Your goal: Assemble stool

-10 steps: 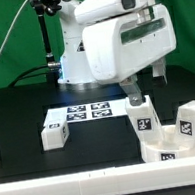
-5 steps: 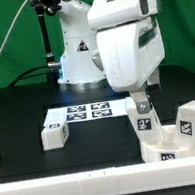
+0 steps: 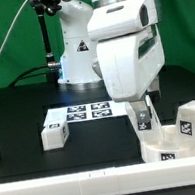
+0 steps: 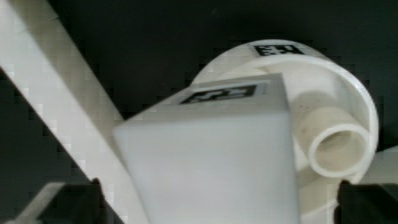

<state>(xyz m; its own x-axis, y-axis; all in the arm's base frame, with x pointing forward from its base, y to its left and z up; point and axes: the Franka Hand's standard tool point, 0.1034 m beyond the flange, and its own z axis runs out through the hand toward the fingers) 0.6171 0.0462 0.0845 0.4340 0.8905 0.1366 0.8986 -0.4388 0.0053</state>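
A loose leg [image 3: 55, 135] lay beside the marker board [image 3: 88, 112]. The gripper [image 3: 143, 109] was open around an upright leg [image 3: 144, 124] at the round seat [image 3: 171, 145], behind the border rail [image 3: 88, 180]. The table [image 3: 18, 117] was black and the backdrop [image 3: 1, 39] green.

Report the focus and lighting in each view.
Exterior view: sharp, evenly lit, white parts bright against the black table. Wrist view: soft and out of focus at close range; the leg looms large, its tag smeared, the border rail washed out.
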